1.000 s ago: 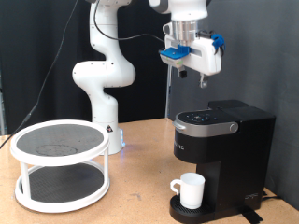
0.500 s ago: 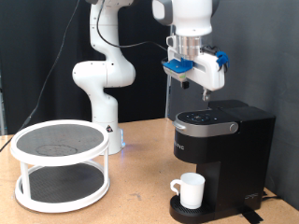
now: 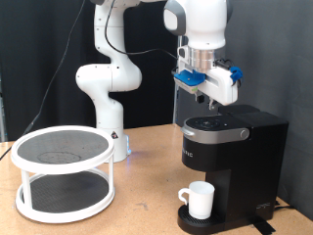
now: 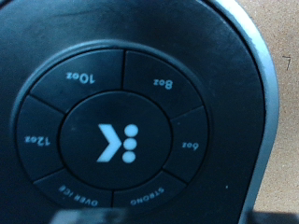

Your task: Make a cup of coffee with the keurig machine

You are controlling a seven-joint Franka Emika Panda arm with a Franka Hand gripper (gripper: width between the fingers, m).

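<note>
The black keurig machine stands at the exterior view's right with its lid down. The white cup sits on the round drip tray under the spout, handle towards the exterior view's left. My gripper hangs just above the machine's round button panel, fingers pointing down. The wrist view is filled by that panel: a lit central logo button ringed by 6oz, 8oz, 10oz, 12oz, STRONG and OVER ICE segments. The fingers do not show clearly in the wrist view.
A white two-tier round stand with dark mesh shelves stands at the exterior view's left on the wooden table. The arm's white base column rises behind it. A dark curtain forms the backdrop.
My gripper has moved down and slightly towards the exterior view's right, from well above the machine to just over its button panel. The cup and the machine have not moved.
</note>
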